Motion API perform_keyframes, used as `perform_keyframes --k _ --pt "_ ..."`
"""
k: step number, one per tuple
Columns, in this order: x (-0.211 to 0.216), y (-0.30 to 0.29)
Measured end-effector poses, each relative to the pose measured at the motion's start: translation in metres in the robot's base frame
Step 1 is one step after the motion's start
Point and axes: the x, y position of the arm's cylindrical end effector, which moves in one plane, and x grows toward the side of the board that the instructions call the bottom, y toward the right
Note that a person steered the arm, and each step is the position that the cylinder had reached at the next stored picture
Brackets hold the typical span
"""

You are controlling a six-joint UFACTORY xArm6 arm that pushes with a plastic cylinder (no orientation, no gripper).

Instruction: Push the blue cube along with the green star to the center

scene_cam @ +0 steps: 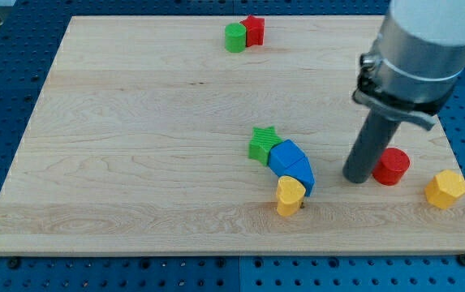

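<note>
The green star (262,143) lies a little right of the board's middle and below it. The blue cube (285,156) touches its right side. A second blue block (301,173) sits against the cube's lower right. My tip (357,178) rests on the board to the right of these blocks, apart from them, with a gap of about a block's width. The tip stands right next to a red cylinder (392,166) on its right.
A yellow heart-shaped block (290,195) sits just below the blue blocks. A yellow hexagonal block (445,188) lies near the board's right edge. A green cylinder (234,37) and a red star (253,30) sit together at the view's top. The wooden board (135,146) ends in blue pegboard.
</note>
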Motion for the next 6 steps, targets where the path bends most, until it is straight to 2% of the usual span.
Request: perform_keyframes --k 1,3,6 --pt "-0.005 -0.048" --pt "-0.012 -0.102" --pt "-0.075 -0.160"
